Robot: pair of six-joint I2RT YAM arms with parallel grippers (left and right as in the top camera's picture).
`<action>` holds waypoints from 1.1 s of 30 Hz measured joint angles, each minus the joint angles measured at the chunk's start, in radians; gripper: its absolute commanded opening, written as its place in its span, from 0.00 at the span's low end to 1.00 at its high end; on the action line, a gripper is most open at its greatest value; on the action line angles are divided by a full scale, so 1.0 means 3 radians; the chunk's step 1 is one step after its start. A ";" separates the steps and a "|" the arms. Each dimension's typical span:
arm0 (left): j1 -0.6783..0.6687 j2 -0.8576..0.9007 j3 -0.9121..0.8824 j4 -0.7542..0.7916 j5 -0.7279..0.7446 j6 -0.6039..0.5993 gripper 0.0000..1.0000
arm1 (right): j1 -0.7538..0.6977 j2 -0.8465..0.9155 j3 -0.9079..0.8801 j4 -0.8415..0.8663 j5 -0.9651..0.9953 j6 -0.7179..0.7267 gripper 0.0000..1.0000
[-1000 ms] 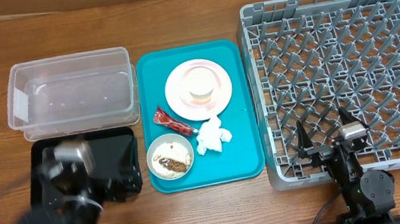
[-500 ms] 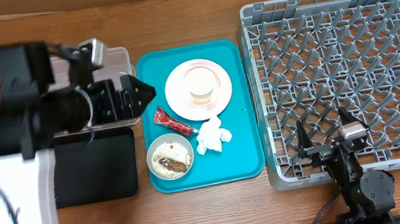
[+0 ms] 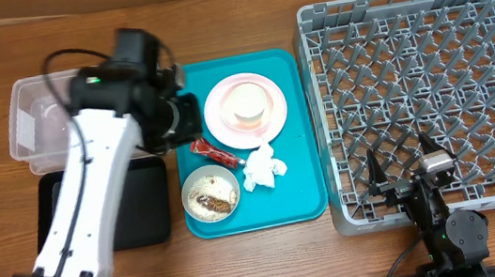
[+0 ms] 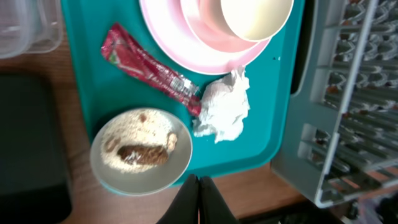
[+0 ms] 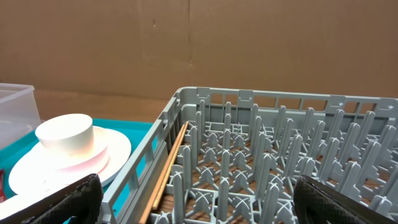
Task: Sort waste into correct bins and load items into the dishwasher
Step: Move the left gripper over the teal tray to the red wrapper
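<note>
Here the left gripper (image 3: 187, 119) hangs over the left edge of the teal tray (image 3: 301, 203), its arm reaching across the clear tub (image 3: 36, 127). In the left wrist view its fingers (image 4: 198, 200) are pressed together with nothing between them. They point down towards the near rim of the bowl (image 4: 140, 152).

The red wrapper (image 3: 211, 150) lies flat on the teal tray, slanting between the pink plate (image 3: 222, 113) and the bowl. Its lower end touches the crumpled tissue (image 3: 263, 168). The tissue rests just beside the plate's near edge. The bowl holds rice (image 4: 127, 134) and a brown lump of food. A small white cup (image 3: 247, 112) sits in the middle of the plate.

The black tray (image 3: 138, 209) lies on the table (image 3: 272, 258) in front of the tub and left of the teal tray. The grey rack (image 3: 429, 78) stands to the right of the teal tray, close beside it.

The right gripper (image 3: 402, 176) hovers over the near edge of the rack. Its jaws are spread wide and hold nothing, as the right wrist view shows (image 5: 199, 202). A thin brown stick (image 5: 169, 167) lies along the rack's left wall.
</note>
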 measured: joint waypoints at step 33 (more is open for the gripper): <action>-0.0345 0.1170 -0.0095 0.0247 -0.0179 -0.0458 0.50 | 0.0000 0.0000 0.0000 -0.0003 0.0000 0.0000 1.00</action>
